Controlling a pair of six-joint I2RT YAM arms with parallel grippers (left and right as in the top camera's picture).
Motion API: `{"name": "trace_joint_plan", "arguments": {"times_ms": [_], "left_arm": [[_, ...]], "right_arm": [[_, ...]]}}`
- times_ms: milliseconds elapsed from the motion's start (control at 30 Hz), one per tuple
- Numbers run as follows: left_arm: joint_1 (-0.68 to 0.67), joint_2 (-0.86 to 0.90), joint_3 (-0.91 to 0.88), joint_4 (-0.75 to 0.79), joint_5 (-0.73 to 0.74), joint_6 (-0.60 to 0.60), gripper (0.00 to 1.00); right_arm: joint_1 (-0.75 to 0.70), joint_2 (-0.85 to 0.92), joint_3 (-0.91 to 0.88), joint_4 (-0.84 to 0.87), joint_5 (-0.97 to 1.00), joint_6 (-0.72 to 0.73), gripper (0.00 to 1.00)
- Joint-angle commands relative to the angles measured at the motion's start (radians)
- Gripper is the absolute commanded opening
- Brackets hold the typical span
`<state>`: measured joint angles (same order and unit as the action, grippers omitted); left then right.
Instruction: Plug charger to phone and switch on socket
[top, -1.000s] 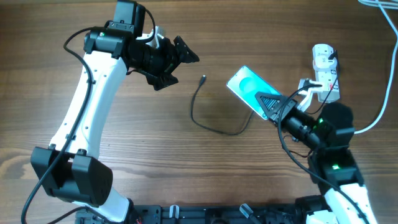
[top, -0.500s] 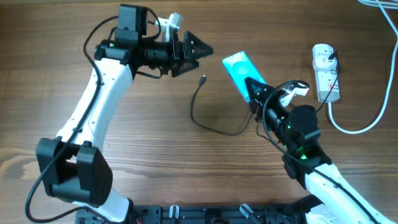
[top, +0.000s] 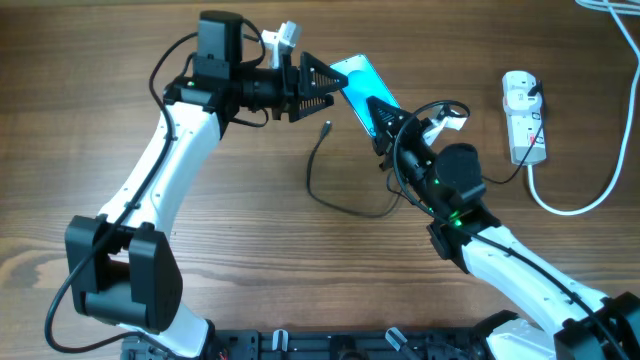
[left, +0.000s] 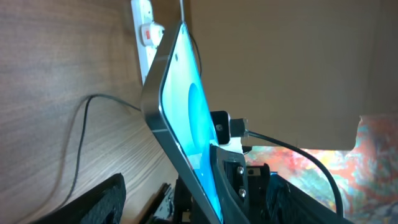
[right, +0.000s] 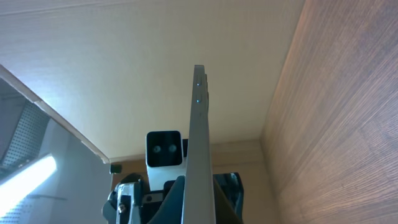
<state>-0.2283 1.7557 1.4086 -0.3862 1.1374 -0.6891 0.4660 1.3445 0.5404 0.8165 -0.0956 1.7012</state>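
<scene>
1. The right gripper (top: 385, 118) is clenched on the lower end of the phone (top: 355, 80), its dark fingers pinching both faces. In the right wrist view the phone shows edge-on, rising straight up from between them.
2. The phone is up off the table (top: 240, 240), tilted, its lit teal screen running toward 10 o'clock from that gripper.
3. The left gripper (top: 326, 86) sits at 9 o'clock of the phone with its fingers spread wide and gripping nothing. The phone's far end is just at their tips.
4. From the left wrist, the phone (left: 180, 124) stands between the two spread fingers, apart from both.
5. The charger (top: 310, 175) lies on the wood, with its connector tip (top: 328, 127) at 6 o'clock of the left gripper, free. The cable loops down and back toward the right arm.
6. The socket (top: 524, 118) lies at 3 o'clock of the right gripper, well apart, with a black plug in its upper outlet. Its white lead (top: 600, 190) curves off at 5 o'clock.
</scene>
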Motion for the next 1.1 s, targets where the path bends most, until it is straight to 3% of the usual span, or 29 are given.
{"name": "trace_joint_plan", "arguments": {"times_ms": [0,167,433,600,800,1067], "left_arm": [[-0.036,-0.007,-0.002,0.026,-0.090,-0.118,0.71],[-0.050,-0.007,-0.002,0.117,-0.126,-0.258,0.67],[-0.067,-0.007,-0.002,0.106,-0.136,-0.285,0.56],[-0.097,-0.007,-0.002,0.106,-0.189,-0.292,0.37],[-0.101,-0.007,-0.002,0.106,-0.194,-0.292,0.27],[-0.101,-0.007,-0.002,0.106,-0.197,-0.292,0.08]], "right_arm": [[0.021,0.008,0.037,0.028,0.021,-0.015,0.04],[0.055,0.008,0.037,0.028,0.055,0.027,0.04],[0.055,0.008,0.037,0.028,0.080,0.056,0.04],[0.055,0.008,0.037,0.027,0.080,0.085,0.05],[0.055,0.008,0.037,0.028,0.072,0.114,0.05],[0.055,0.008,0.037,0.028,0.046,0.136,0.04]]}}
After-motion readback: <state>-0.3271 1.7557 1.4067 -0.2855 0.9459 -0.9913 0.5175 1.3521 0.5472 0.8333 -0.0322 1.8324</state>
